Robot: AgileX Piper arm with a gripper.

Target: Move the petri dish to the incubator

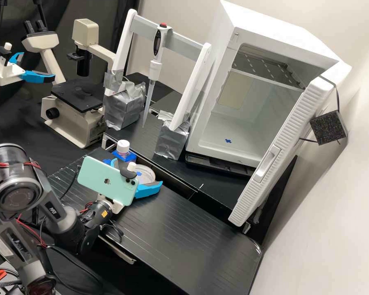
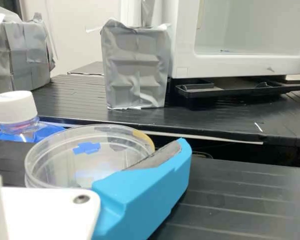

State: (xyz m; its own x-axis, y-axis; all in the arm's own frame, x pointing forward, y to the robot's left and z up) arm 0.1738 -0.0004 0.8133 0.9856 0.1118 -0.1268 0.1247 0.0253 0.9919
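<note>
Well, a clear, round petri dish (image 2: 107, 162), blue mark (image 2: 86, 148), jaws (image 1: 141, 172) spread around it

The wrist view cuts off the incubator's (image 2: 239, 62) top, the high view part of the arm (image 1: 63, 223).

Black bench (image 1: 172, 229), ribbed top. Rear section: two silver-taped blocks (image 1: 172, 141), black tray (image 2: 219, 90) under the incubator (image 1: 215, 150). Front section: blue bottle holder (image 1: 130, 157).

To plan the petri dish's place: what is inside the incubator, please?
The incubator holds a slotted shelf high up and a small blue mark on its floor. The open door hides part of the interior; anything there cannot be seen.
</note>
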